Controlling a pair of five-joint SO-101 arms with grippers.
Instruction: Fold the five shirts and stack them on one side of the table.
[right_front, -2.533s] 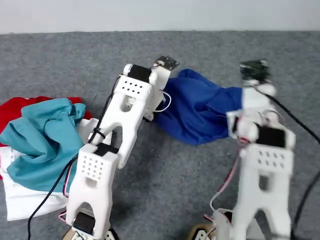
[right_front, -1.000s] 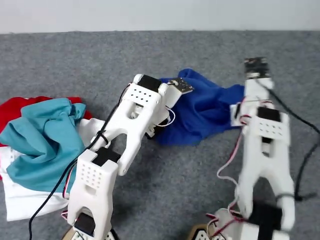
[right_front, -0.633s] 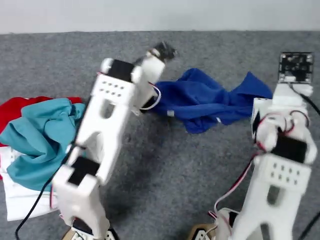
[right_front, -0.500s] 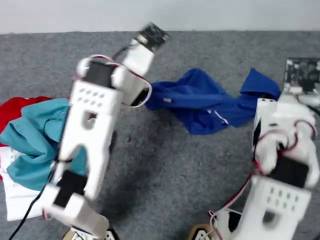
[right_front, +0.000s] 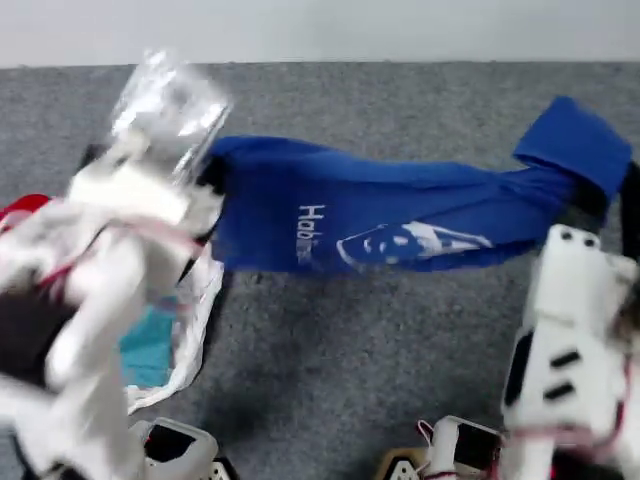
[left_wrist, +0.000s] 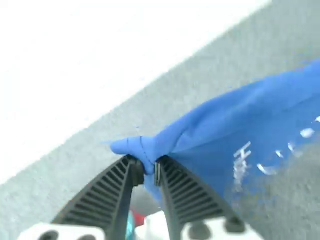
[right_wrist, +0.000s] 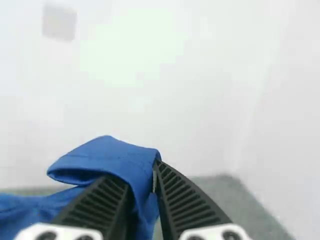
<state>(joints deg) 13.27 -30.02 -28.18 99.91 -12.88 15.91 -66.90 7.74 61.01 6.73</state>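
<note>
both arms have swung up and apart, so the blue shirt (right_front: 400, 225) now hangs stretched between them over the table (right_front: 350, 380), the pile (right_front: 160, 350) at near left. left gripper (left_wrist: 145, 172) is clenched on one bunched corner; right gripper (right_wrist: 152, 182) pinches the other end. if i pull wider, a corner could slip free; open room lies centre, the right edge is close

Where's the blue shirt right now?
In the high view the blue shirt stretches over the table, its ends pinched by the left gripper and the right gripper.
</note>
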